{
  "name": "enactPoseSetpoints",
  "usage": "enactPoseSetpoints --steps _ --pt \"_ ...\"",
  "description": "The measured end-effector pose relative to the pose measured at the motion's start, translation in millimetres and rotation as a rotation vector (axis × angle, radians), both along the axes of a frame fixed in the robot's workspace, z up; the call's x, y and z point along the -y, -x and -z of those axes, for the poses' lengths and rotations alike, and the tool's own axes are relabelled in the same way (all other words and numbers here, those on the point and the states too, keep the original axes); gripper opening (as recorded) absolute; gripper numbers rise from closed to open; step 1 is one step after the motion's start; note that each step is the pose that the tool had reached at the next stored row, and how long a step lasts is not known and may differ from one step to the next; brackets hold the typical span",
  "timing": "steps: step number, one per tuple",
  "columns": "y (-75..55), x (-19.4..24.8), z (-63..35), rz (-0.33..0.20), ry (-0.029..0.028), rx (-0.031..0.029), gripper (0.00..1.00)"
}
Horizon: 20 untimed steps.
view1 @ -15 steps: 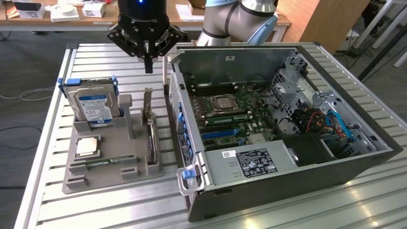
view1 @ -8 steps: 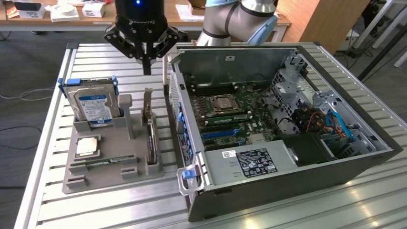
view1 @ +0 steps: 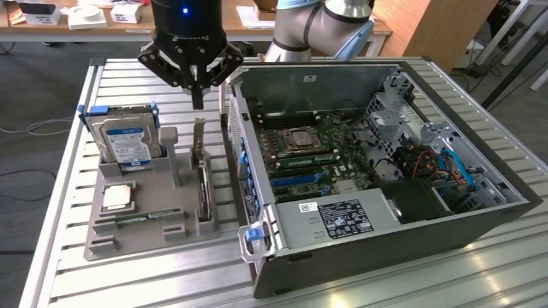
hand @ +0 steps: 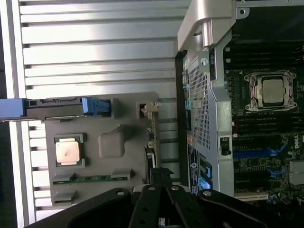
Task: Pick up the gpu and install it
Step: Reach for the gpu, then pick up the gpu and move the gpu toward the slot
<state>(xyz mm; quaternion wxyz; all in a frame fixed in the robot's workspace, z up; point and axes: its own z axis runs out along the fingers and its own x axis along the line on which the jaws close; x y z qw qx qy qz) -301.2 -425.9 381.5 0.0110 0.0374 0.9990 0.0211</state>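
So, on the desk [view1: 60,192] the grey tray [view1: 137,234] sits just beside the case [view1: 428,237]. The gpu [view1: 204,192] stands edge-on in the tray's slot nearest the case, its long axis parallel to the case wall. We see the claw [view1: 197,99] pinched narrow and empty. It hangs above the gpu's farther end, in line with it, not touching.

Pale lettering runs upright on the body of the black gripper [view1: 197,102] at the upper left of the exterior view, too small to read surely. The power supply sticker [view1: 341,218] at lower centre and the hard drive's blue label [view1: 125,142] at left carry print that cannot be made out.
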Motion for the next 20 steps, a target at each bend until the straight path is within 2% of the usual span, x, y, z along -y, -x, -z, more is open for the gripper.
enactPoseSetpoints --steps 6,13,15,20 --pt "0.8 13.4 0.0 0.0 0.0 -0.0014 0.11" --pt "1.5 25.8 0.0 0.0 0.0001 -0.0035 0.11" --pt "1.7 27.5 0.1 0.0 0.0001 -0.0037 0.11" --pt "1.6 27.6 0.0 0.0 0.0001 -0.0037 0.11"
